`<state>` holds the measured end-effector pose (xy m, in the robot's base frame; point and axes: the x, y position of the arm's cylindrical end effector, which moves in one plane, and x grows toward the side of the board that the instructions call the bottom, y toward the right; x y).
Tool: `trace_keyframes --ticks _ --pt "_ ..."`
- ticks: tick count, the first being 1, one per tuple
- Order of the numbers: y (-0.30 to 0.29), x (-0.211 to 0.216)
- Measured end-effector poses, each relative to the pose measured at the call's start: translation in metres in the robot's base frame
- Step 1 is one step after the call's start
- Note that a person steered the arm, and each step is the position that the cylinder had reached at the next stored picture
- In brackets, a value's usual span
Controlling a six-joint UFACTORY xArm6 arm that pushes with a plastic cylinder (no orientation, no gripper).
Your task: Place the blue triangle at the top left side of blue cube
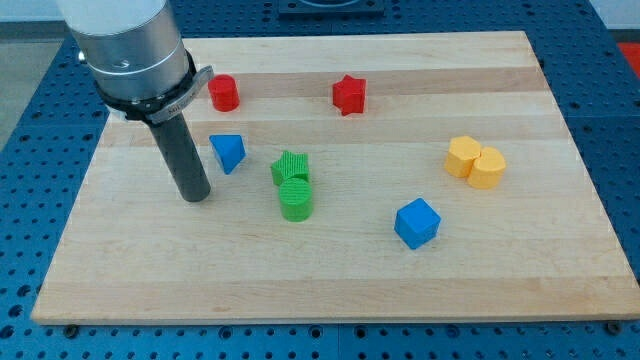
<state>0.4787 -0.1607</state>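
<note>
Eight blocks on the wooden board (pixel 330 290), and we sweep across from the view's left. First up is my tip (pixel 194 196), planted on the wood just below and to the left of the blue triangle (pixel 227 152), close beside it but with a sliver of board showing between them, so no contact that I can make out. No claw to report on here: the arm ends in a plain dark rod, so nothing opens, nothing closes, nothing is held. Above the triangle sits the red cylinder (pixel 223 92), up near the board's top. Moving right, a green pair: the green ridged block (pixel 291 167) with the green cylinder (pixel 296 200) touching it just below. Further on, the red star (pixel 349 95) up top, well clear of everything. Then the one that matters, the blue cube (pixel 417 222), down in the lower right part of the board. Last, at the far right, two yellow pieces pressed together, a yellow hexagon-like block (pixel 461 157) and a yellow heart (pixel 488 168).

Score so far? By my reading, barely started. The triangle lies well apart from the cube, with the green pair standing roughly on the line between them. What's left is nearly the whole trip: push the triangle rightward, skirt above the greens, and park it off the cube's upper-left corner. From where my tip stands, on the triangle's left flank, a rightward shove looks like the natural call.
</note>
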Motion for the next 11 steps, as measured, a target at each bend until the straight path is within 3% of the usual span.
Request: trace_keyframes --ticks 4,11 --pt "0.0 -0.034" --pt "0.022 -0.035"
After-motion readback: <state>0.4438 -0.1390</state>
